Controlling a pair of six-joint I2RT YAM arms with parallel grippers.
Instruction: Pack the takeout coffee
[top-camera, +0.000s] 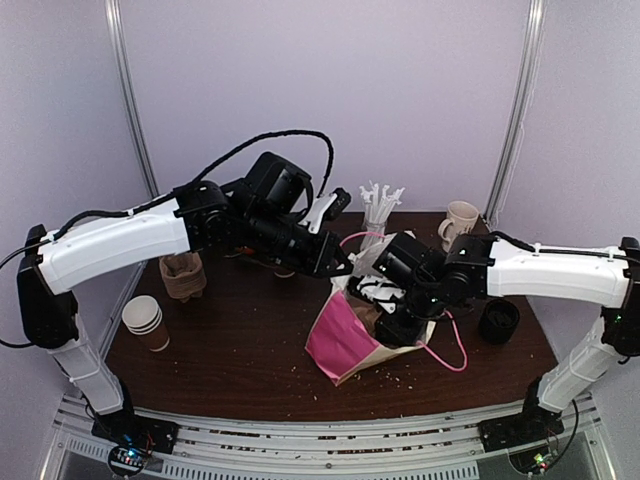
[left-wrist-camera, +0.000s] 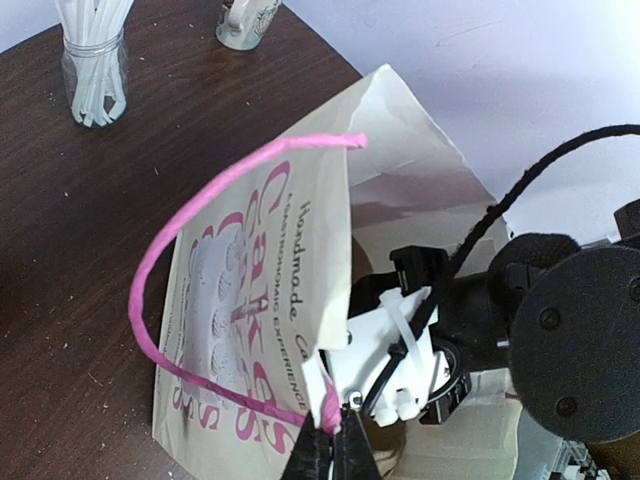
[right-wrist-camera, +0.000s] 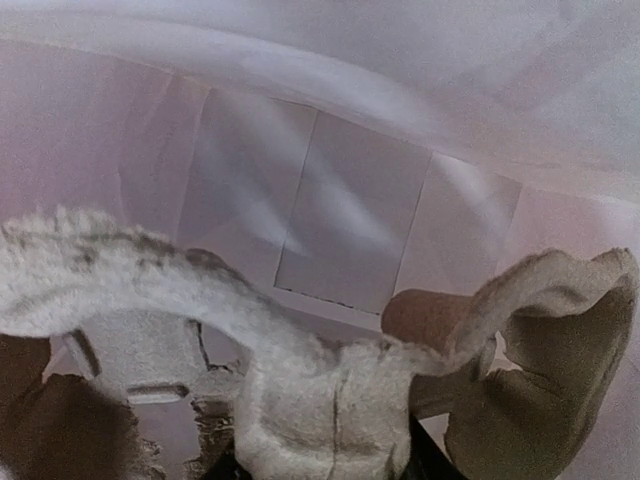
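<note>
On my right wrist feed a rounded brown surface shows behind the fuzzy cream cup carrier (right-wrist-camera: 560, 340). I take it for the takeout coffee (right-wrist-camera: 430, 318), the small brown paper cup, but too little of it shows to be sure. If so, it sits deep inside the pink-and-cream paper bag (top-camera: 345, 345), with the bag's creased bottom panel just beyond it. The right gripper (top-camera: 398, 318) is sunk into the bag's mouth. I cannot tell whether its jaws are clamped on the carrier or merely standing around it.

The left gripper (left-wrist-camera: 330, 450) is closed tight. It pinches the bag's rim right where one end of the pink cord handle (left-wrist-camera: 175, 260) meets the paper, and the printed cream face hangs below it.

The bag rests near the middle of the dark brown wooden table (top-camera: 230, 365), which is scattered with crumbs. A squat black cylinder of stacked lids (top-camera: 498, 322) stands just to the bag's right. Behind the bag are a clear jar of white stirrers (top-camera: 378, 208) and a cream mug (top-camera: 458, 222). Well off to the left stands a stack of lidless brown paper cups (top-camera: 145, 320), with a crumpled brown cardboard piece (top-camera: 183, 275) just behind it.
</note>
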